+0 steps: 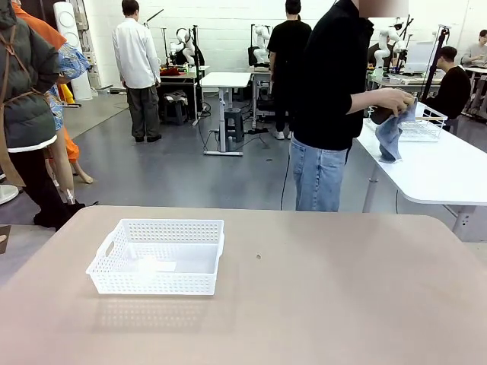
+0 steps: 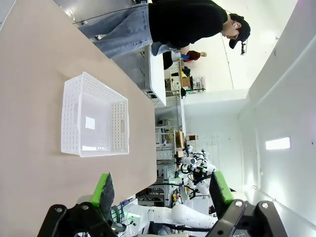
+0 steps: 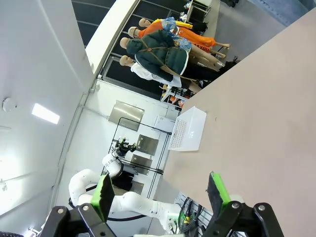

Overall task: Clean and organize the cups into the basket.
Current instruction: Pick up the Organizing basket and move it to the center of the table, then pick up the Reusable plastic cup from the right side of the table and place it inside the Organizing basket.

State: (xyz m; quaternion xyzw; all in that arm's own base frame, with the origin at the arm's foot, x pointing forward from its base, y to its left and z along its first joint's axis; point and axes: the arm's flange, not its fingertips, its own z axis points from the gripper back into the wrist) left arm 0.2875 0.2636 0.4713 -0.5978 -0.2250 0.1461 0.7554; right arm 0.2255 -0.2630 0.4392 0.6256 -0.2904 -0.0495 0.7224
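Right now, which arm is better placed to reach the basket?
Probably left: the basket sits left on the table, close ahead of the open, empty left end effector.

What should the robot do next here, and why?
Probably wait with the left gripper and right gripper open: the basket holds no cup, and the person's hands are wiping what looks like a brown cup with a blue cloth at the white table.

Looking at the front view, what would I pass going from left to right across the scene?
white plastic basket → small dark speck → person in black → blue cloth → wire basket
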